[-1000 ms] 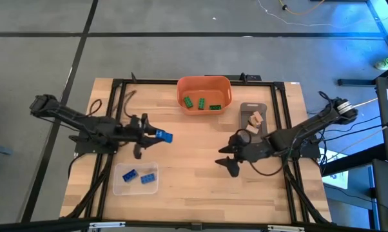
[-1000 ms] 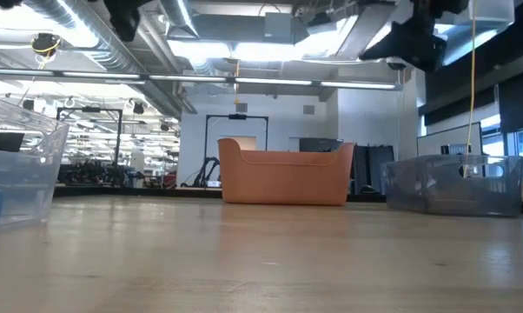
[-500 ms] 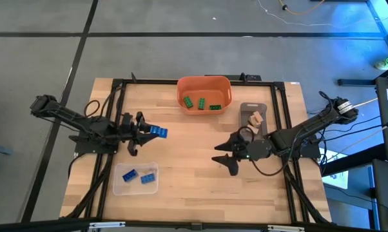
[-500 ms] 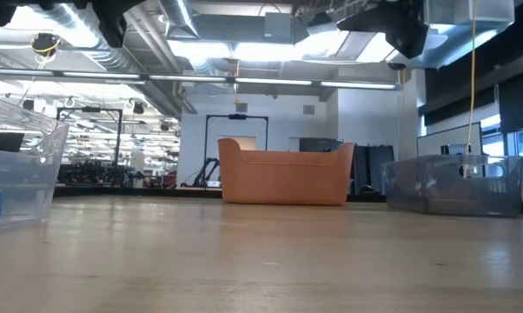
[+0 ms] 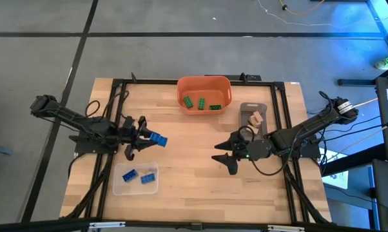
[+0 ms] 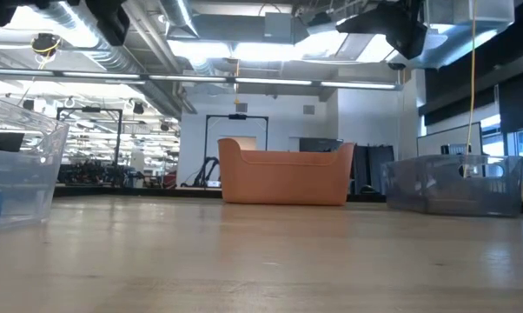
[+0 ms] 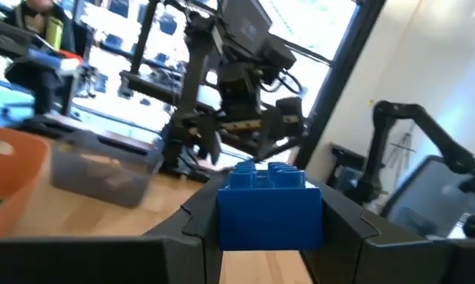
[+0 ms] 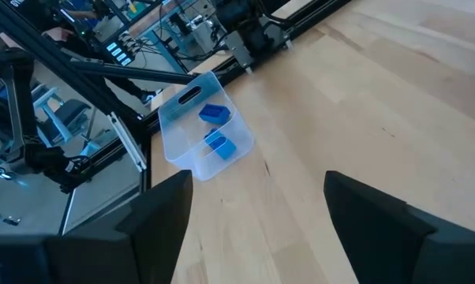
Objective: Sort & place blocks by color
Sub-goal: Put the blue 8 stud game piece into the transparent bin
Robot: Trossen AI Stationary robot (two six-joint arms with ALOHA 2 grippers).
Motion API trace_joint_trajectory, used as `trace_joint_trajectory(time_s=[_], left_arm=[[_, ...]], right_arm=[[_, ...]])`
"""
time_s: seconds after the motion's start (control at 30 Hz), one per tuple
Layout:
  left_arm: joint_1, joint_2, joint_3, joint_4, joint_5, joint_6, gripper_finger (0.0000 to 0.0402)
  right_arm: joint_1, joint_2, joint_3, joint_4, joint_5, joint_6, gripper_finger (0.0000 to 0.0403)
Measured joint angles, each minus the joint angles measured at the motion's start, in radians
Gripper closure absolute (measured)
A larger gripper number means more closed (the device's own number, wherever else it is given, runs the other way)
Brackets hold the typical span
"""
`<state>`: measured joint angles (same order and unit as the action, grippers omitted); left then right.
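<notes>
Small blue studded brick (image 5: 158, 138) clamped in left gripper (image 5: 146, 136) jaws, now drawn back and nearer the clear plastic tray (image 5: 136, 185) of blue bricks, likely heading there; right gripper (image 5: 223, 159) jaws agape, empty, over the table (image 5: 194, 187).

High view straight down over whole table (image 5: 200, 187); low view level at tabletop, facing orange bowl (image 6: 283, 175); wrist views look forward, close; all share the tabletop.

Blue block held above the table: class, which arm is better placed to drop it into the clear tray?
Left. Its claw is shut on the blue block, high above the table, not yet over the clear tray. The right claw is open, empty and farther away.
</notes>
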<state>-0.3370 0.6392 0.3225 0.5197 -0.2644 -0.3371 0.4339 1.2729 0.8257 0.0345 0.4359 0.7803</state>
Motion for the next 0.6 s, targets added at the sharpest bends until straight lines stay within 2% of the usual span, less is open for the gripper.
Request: trace_joint_trajectory(time_s=[0.2,0.4,0.6], left_arm=[[-0.008,0.0,0.007,-0.1,0.115,-0.131,0.0273],[-0.107,0.036,0.167,-0.503,0.137,-0.204,0.0273],[-0.246,0.157,0.391,-0.872,0.136,-0.208,0.0273]], right_arm=[[0.0,0.0,0.0,0.0,0.0,0.002,0.0115],[0.0,0.0,0.0,-0.001,-0.001,0.003,0.0115],[0.0,0.001,0.0,-0.002,-0.002,0.004,0.0115]])
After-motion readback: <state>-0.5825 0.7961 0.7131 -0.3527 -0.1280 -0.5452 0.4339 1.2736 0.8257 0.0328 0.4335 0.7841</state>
